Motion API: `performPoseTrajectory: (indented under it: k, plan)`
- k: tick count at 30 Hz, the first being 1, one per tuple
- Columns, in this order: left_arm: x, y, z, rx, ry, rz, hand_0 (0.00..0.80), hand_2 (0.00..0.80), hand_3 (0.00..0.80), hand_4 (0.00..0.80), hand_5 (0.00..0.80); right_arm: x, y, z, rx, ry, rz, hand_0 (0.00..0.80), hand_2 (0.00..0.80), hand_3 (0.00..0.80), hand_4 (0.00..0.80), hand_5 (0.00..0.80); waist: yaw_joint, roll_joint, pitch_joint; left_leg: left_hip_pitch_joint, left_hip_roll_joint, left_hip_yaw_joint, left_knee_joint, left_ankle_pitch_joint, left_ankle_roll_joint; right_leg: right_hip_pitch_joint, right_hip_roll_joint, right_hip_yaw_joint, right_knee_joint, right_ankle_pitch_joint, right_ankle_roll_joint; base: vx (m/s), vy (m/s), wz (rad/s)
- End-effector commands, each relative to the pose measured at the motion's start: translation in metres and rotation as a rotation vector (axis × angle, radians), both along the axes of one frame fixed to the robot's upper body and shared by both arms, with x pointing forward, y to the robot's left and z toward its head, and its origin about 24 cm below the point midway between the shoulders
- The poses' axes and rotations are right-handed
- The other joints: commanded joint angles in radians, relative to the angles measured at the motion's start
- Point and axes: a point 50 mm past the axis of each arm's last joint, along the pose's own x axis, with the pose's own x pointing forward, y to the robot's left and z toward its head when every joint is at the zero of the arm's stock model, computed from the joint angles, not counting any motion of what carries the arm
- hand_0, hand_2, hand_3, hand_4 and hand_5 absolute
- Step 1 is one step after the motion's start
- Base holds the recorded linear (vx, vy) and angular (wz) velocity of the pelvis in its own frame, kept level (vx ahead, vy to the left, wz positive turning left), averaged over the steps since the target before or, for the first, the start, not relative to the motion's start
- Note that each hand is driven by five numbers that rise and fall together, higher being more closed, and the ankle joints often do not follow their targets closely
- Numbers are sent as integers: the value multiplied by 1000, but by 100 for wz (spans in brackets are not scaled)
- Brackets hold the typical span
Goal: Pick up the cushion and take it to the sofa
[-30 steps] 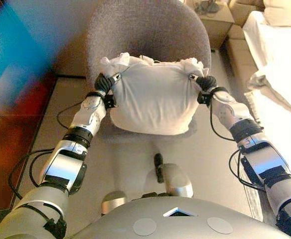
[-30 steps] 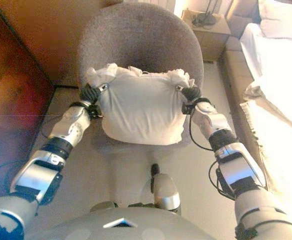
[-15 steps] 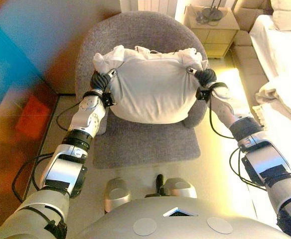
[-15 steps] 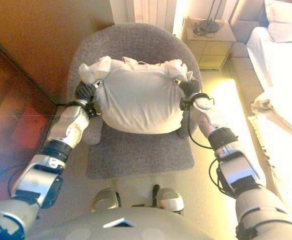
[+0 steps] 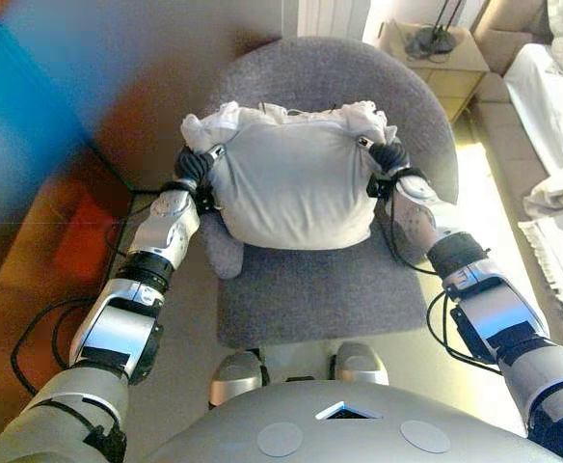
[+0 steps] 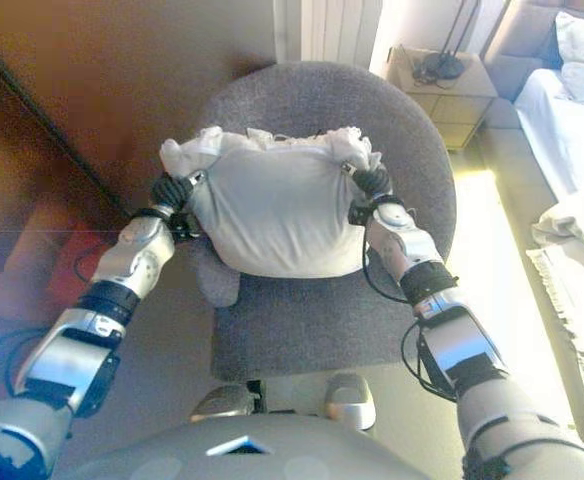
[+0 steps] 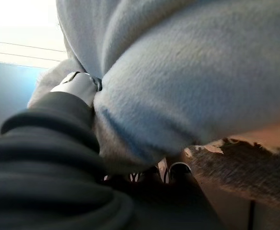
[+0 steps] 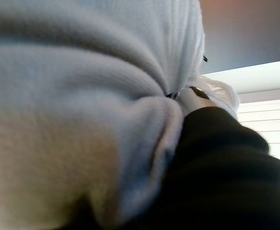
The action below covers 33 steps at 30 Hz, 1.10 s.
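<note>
A white cushion hangs in the air between my two hands, above the seat of a grey armchair. My left hand grips the cushion's left side, fingers sunk in the cloth. My right hand grips its right side the same way. In the left wrist view the cushion bulges over my hand's dark cover. In the right wrist view the cushion is bunched against my hand's cover. A pale bed lies at the right edge.
A wooden side table with a lamp base stands behind the chair at the back right. A dark wall or cabinet runs along the left. A white throw lies on the bed at the right.
The whole view has shifted: the chair sits further right and its seat shows more. The cushion stays held between both hands above the seat.
</note>
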Motion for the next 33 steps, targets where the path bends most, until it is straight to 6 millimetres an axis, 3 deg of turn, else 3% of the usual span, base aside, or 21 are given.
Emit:
performPoseTrajectory:
  k: [1,3,6,8,11,18,25,33]
  plan:
    - [24,-36,53,-47,-220,-143,800,800,800,800,800,19,22,51,90,-192,0,800,800,800,800,800,2,-26,-23,-8,50,-13,162,-146,-74,-48,-33,59,-126,242,75,39,-243,27]
    - [26,-36,59,-45,-246,-147,800,800,800,800,800,25,19,67,73,-230,-21,800,800,800,800,800,0,-38,7,-36,93,-15,216,-175,-89,-89,-45,69,-131,236,104,-28,-269,49]
    - [25,-38,63,-58,-259,-137,800,800,800,800,800,29,15,75,41,-245,-37,800,800,800,800,800,9,-44,30,-110,140,-32,327,-190,-112,-84,-36,75,-106,198,108,-12,-189,67]
    - [26,-40,63,-72,-242,-118,800,800,800,800,800,27,14,72,42,-233,-36,800,800,800,800,800,17,-44,43,-146,179,-40,376,-189,-125,-82,-30,67,-66,162,102,57,-132,25]
    - [21,-40,50,-74,-203,-94,800,800,800,800,800,23,14,61,39,-202,-30,800,800,800,800,800,27,-38,47,-150,199,-54,369,-176,-135,-78,-28,57,-45,134,104,95,-55,-8]
    - [14,-45,32,-91,-148,-64,800,800,800,800,800,18,-3,46,-48,-178,-23,800,800,800,800,800,50,-24,72,-157,207,-81,319,-129,-157,-66,-26,37,-60,123,114,73,-9,4]
    - [26,-44,57,-101,-239,1,800,800,800,800,800,32,-20,75,-80,-271,-35,800,800,800,800,800,78,-40,185,-290,218,-143,369,-110,-181,-157,-21,28,-16,127,112,-134,-74,14]
    - [26,-56,72,-186,-298,38,800,800,800,800,800,45,-24,99,-128,-318,-55,800,800,800,800,800,124,-52,248,-376,203,-205,366,-74,-192,-209,-14,0,8,122,103,-63,-23,14]
